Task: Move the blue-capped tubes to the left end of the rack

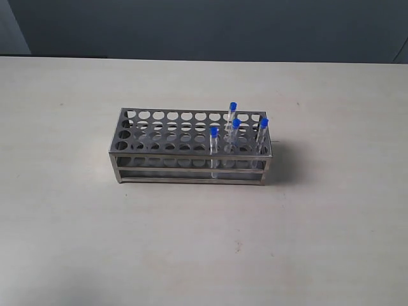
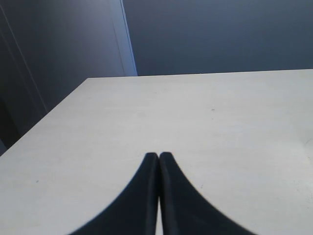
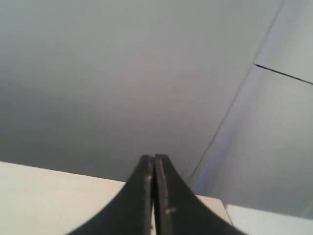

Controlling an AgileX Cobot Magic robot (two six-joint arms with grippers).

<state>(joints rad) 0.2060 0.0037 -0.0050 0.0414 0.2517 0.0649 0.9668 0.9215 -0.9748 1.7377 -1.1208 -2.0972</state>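
Note:
The steel rack [image 1: 159,137] stands on the table near the middle of the exterior view. Several blue-capped tubes stand upright in holes at its right end: one at the front [image 1: 214,143], one at the back [image 1: 232,115], one in the middle [image 1: 235,131] and one at the far right [image 1: 262,134]. Neither arm shows in the exterior view. My left gripper [image 2: 158,155] is shut, empty, over bare tabletop. My right gripper [image 3: 154,157] is shut too, holding nothing, and points past the table edge at a grey wall. No wrist view shows the rack.
The pale table [image 1: 76,223] spreads all round the rack. A dark wall [image 1: 210,29] runs behind its far edge. In the left wrist view the table's corner [image 2: 90,81] and a wall panel lie ahead.

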